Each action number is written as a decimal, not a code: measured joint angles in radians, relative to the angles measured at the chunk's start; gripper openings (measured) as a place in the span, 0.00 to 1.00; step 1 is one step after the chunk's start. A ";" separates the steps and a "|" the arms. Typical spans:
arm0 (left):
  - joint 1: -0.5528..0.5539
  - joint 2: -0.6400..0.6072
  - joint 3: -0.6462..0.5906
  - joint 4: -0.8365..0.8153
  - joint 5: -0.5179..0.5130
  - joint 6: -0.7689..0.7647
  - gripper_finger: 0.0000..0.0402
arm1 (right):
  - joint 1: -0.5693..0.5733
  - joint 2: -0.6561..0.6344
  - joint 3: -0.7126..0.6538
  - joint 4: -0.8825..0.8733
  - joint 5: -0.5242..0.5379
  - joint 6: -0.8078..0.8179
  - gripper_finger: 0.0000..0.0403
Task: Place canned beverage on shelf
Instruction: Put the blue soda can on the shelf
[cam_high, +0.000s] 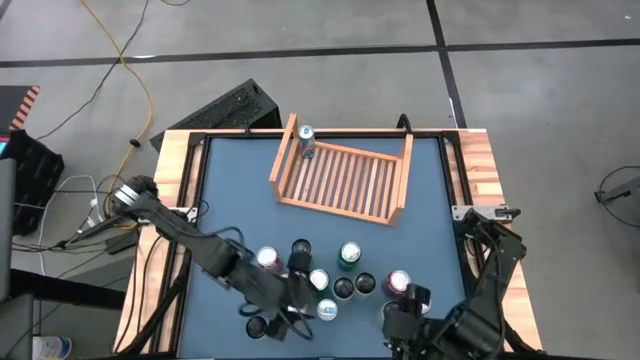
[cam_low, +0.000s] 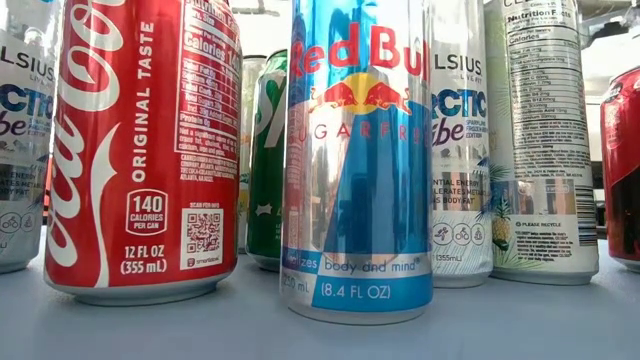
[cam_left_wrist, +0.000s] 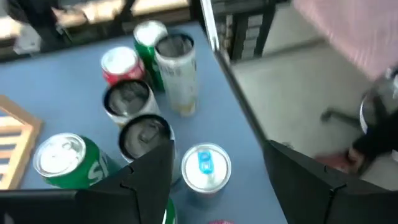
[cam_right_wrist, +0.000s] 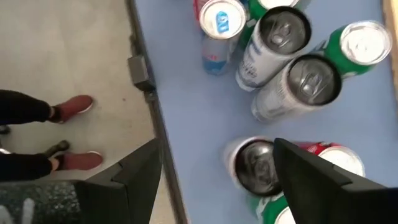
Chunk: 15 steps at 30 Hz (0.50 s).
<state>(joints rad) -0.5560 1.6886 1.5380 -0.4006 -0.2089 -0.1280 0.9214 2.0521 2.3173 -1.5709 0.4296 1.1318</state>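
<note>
The shelf (cam_high: 345, 178) lies on the far half of the blue tabletop (cam_high: 230, 200), with one blue-and-silver can (cam_high: 307, 141) standing in its far left corner. The other cans (cam_high: 320, 280) are clustered at the near edge, among them a green can (cam_high: 349, 255) and a red-topped can (cam_high: 398, 283). The left end effector (cam_high: 297, 305) hovers over the cluster's near side with its fingers (cam_left_wrist: 149, 174) spread apart on either side of a blue-topped can (cam_left_wrist: 206, 167), not gripping it. The right end effector (cam_high: 408, 315) hangs just right of the cluster, its fingers (cam_right_wrist: 311, 177) released above a dark-topped can (cam_right_wrist: 256, 163), holding nothing. Past the table edge, a person's red shoes (cam_right_wrist: 73, 107) stand on the floor.
</note>
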 joint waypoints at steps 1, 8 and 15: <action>0.000 0.030 0.045 -0.033 0.011 0.003 0.58 | 0.009 0.001 0.000 0.000 0.003 0.008 0.72; 0.008 0.221 0.278 -0.245 0.078 -0.031 0.58 | 0.054 0.010 0.000 0.000 0.022 0.071 0.72; 0.020 0.295 0.358 -0.287 0.097 -0.007 0.58 | 0.076 0.014 0.000 0.000 0.025 0.118 0.72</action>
<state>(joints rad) -0.5361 1.9839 1.8957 -0.6881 -0.1120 -0.1352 0.9974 2.0663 2.3169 -1.5709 0.4545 1.2501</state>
